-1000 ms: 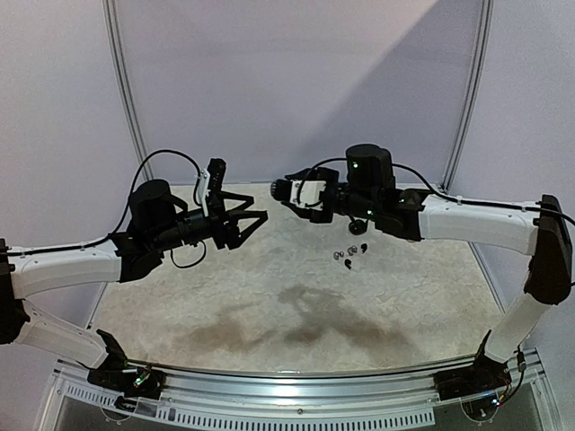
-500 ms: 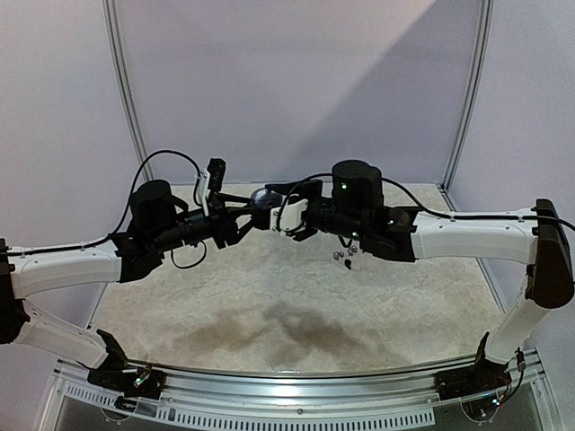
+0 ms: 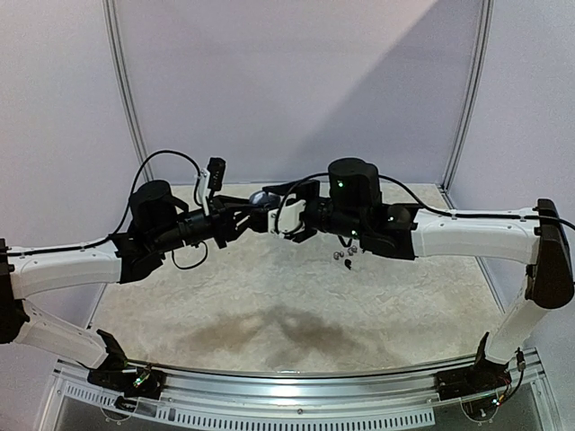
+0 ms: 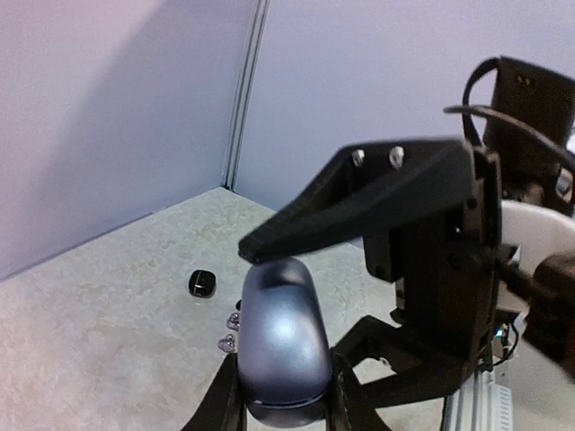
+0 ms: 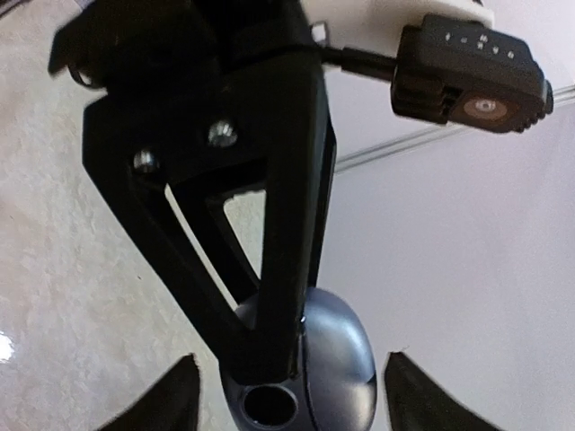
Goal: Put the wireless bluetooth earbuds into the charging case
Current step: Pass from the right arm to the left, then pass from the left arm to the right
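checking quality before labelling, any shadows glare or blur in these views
top external: dark shadows on the table, glare on the front rail; left wrist: highlight on the charging case, right edge blurred; right wrist: foreground almost a silhouette

High rear camera overlooks the table [image 3: 269,296]; the opposed wrist cameras share the charging case [image 4: 283,332] close up.

I see case [image 4: 283,337]: smooth bluish-silver oval, lid looks shut, held up off counter [image 3: 269,296], pinched at sides in left jaws. Earbuds [image 3: 345,256] lie loose on counter in small cluster. From left wrist I make out one black bud [image 4: 203,284], two paler specks near it.
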